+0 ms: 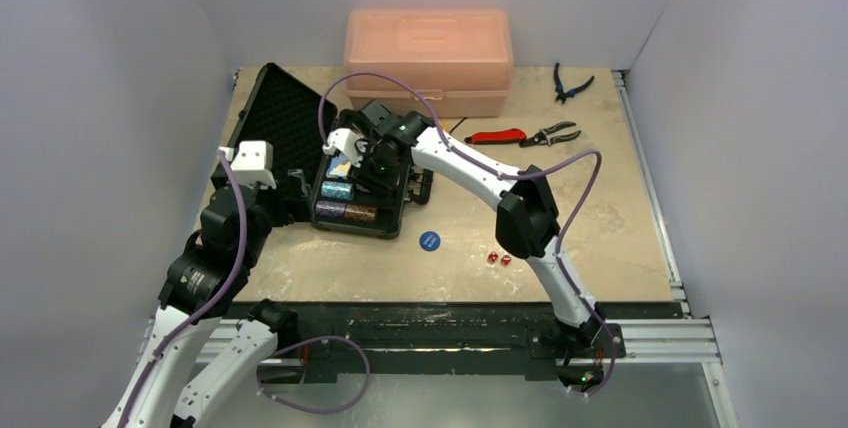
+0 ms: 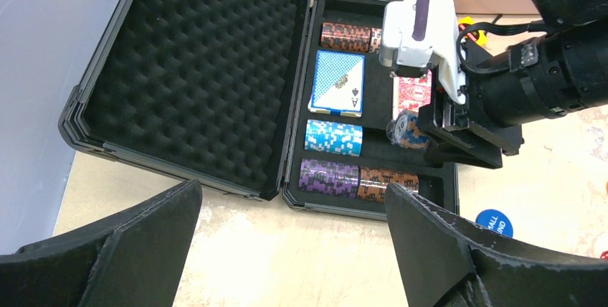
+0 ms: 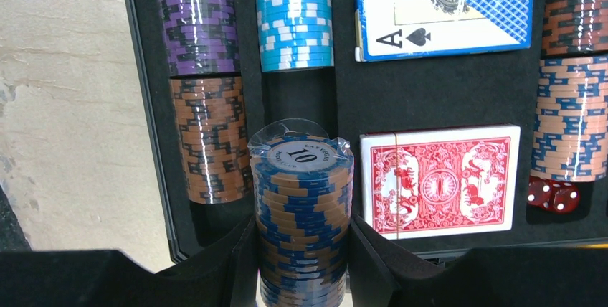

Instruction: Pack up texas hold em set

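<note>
The black briefcase [image 1: 365,229] lies open, its foam-lined lid [image 1: 285,118] folded back to the left. In its tray lie purple, light-blue and brown chip stacks, a blue card deck [image 3: 444,9], a red card deck [image 3: 439,181] and red dice [image 3: 552,194]. My right gripper [image 3: 302,249] hovers over the tray, shut on a wrapped stack of blue-and-tan chips [image 3: 301,206]. My left gripper [image 2: 294,249] is open over bare table just in front of the case. A blue disc [image 1: 429,240] and two red dice [image 1: 499,259] lie on the table to the right of the case.
A translucent pink plastic box [image 1: 430,53] stands behind the case. Red-handled pliers [image 1: 495,136], black pliers [image 1: 552,134] and blue cutters [image 1: 570,83] lie at the back right. White walls close in the table on the left, back and right.
</note>
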`<move>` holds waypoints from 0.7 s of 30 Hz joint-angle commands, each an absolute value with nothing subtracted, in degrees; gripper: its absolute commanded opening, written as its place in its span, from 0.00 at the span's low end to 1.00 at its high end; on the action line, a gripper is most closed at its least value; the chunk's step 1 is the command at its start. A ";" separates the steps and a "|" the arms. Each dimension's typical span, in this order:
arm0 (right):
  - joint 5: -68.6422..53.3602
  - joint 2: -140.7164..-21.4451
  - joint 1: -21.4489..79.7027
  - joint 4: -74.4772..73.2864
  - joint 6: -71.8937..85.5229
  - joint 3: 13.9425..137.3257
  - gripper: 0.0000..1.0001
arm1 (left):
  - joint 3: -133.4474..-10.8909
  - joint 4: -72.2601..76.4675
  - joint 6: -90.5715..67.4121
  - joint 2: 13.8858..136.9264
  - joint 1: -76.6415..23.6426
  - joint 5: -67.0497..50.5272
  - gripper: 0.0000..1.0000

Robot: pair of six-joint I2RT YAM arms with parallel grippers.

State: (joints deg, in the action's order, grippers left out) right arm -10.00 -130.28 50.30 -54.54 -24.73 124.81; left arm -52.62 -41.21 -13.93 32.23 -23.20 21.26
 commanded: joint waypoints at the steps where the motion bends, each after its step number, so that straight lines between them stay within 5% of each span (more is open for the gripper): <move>1: -8.17 -129.92 51.21 -53.68 -24.89 128.91 0.00 | -52.89 -39.43 -13.62 31.90 -22.76 21.62 1.00; 21: -4.35 -132.67 51.59 -52.67 -25.27 128.46 0.09 | -52.82 -39.41 -13.63 32.08 -22.76 21.44 1.00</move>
